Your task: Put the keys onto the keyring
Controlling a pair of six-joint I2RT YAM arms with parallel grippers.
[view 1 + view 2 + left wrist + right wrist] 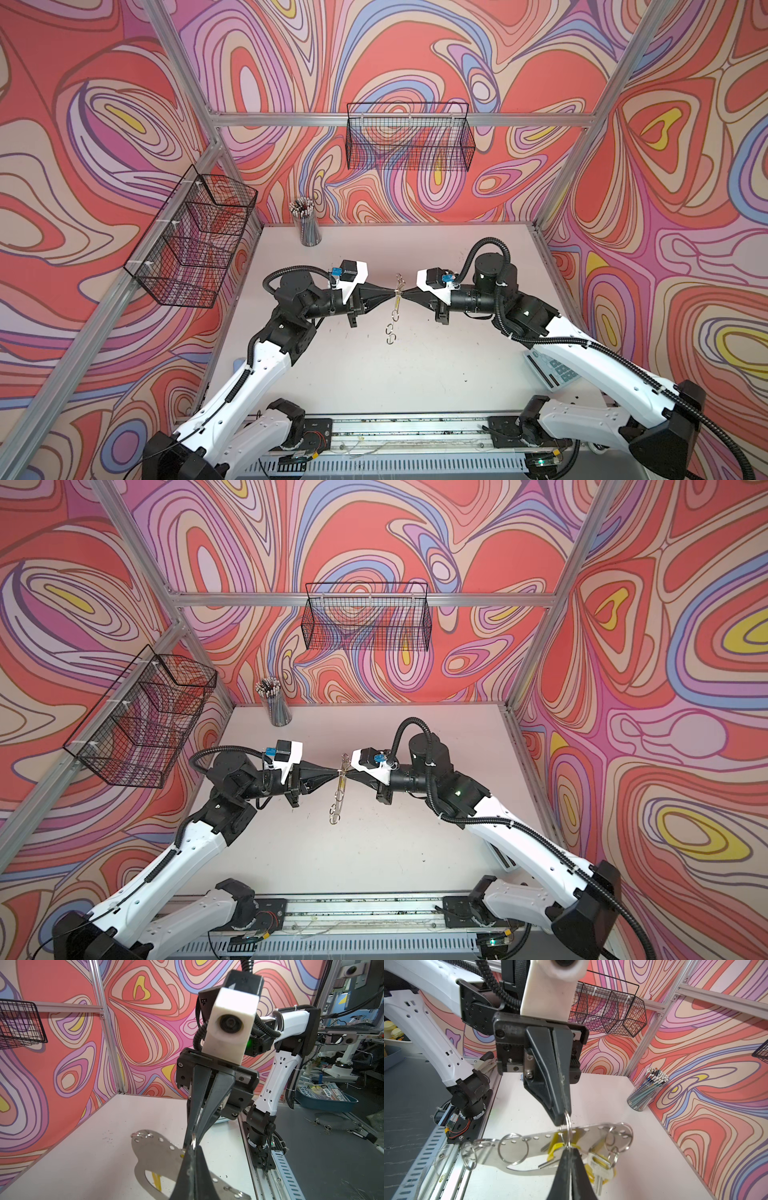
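The left claw (392,292) is closed, its tips pinching a wire ring (568,1126) that threads a hole along the edge of the keyring (591,1136); the right claw (404,292) is likewise closed, nipped onto the same wire ring from the opposite side, so the two sets of tips meet nose to nose in both top views. The keyring hangs between them over the middle of the table (374,374), edge-on from above and running far to near. More rings dangle from it, a large ring (512,1150) towards its near end. The keys (598,1169) hang just beneath the plate beside the right claw's tips, with a yellow tag (555,1148) showing through the cut-out. A pencil cup (309,226) stands at the far left of the table, well apart. One wire basket (195,241) hangs on the left wall and a second basket (409,137) on the far wall.
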